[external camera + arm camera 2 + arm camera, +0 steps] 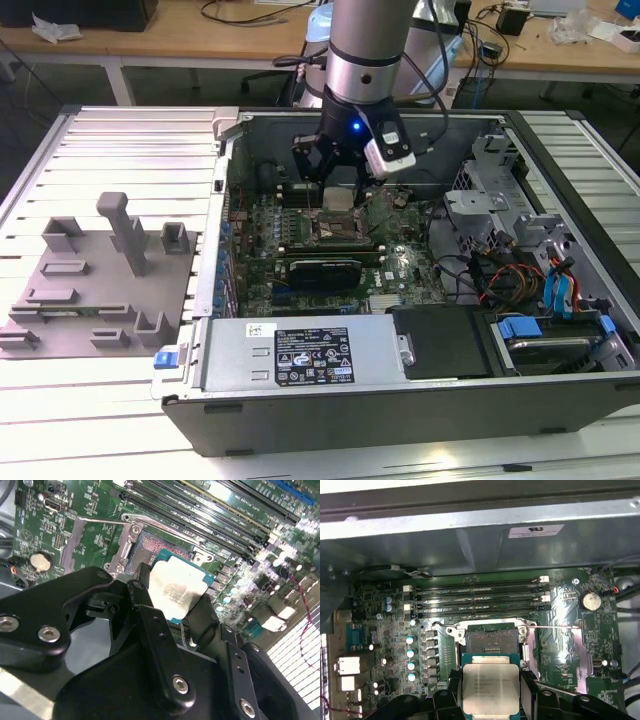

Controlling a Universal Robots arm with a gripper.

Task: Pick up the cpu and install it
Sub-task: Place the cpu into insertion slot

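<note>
Two black fingers (454, 682) of the claw (491, 684) pinch the cpu (490, 692) by opposite edges, metal top showing, close by the open socket (492, 640) and not seated, over the green motherboard (560, 645) inside the computer case (400, 415).

The cpu (491, 687): small flat square, silver-grey metal lid, green rim. Lid up, roughly level, clamped at two opposite edges by the tool (491, 694). Hangs over the motherboard (560, 611), at the edge of the open socket (492, 641), not seated.
</note>
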